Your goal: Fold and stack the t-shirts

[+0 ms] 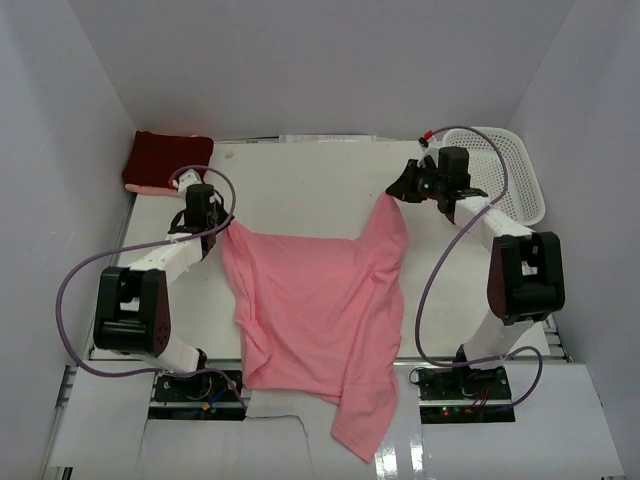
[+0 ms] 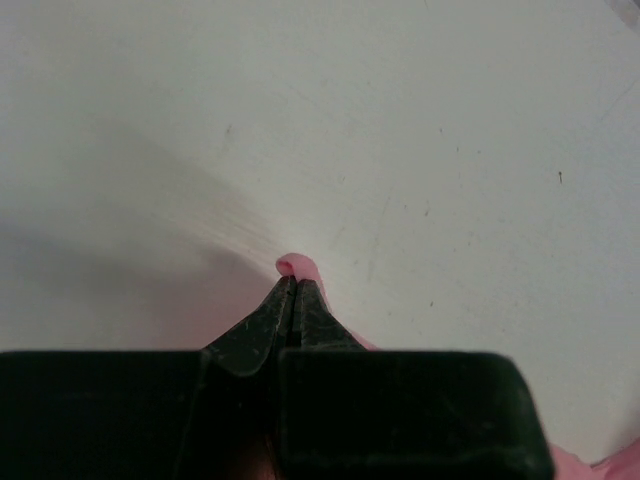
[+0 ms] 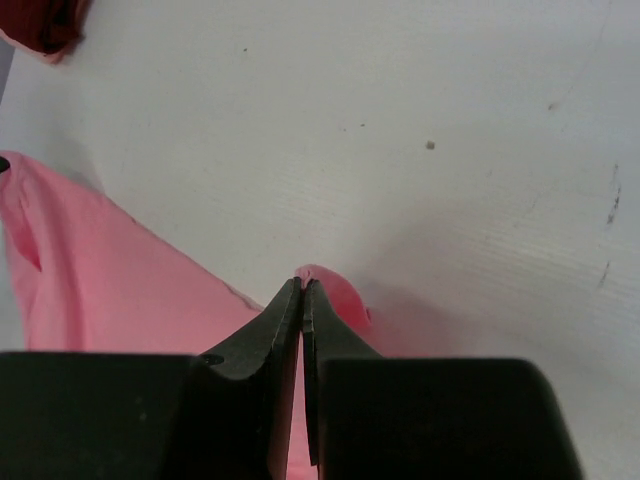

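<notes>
1. The salmon pink t-shirt point(image 1: 315, 310) is spread across the middle of the white surface point(image 1: 320, 180), and its lower end is draped past the near edge.
2. The white mesh basket point(image 1: 510, 170) is set at the far right corner.
3. The dark maroon t-shirt point(image 1: 167, 158) is laid folded at the far left corner, apart from the pink one.
4. The left tool point(image 2: 292, 285) is closed tight on the pink shirt's far left corner, with a nub of cloth pinched at its tips.
5. The right tool point(image 3: 302, 290) is clamped the same way on the far right corner.
</notes>
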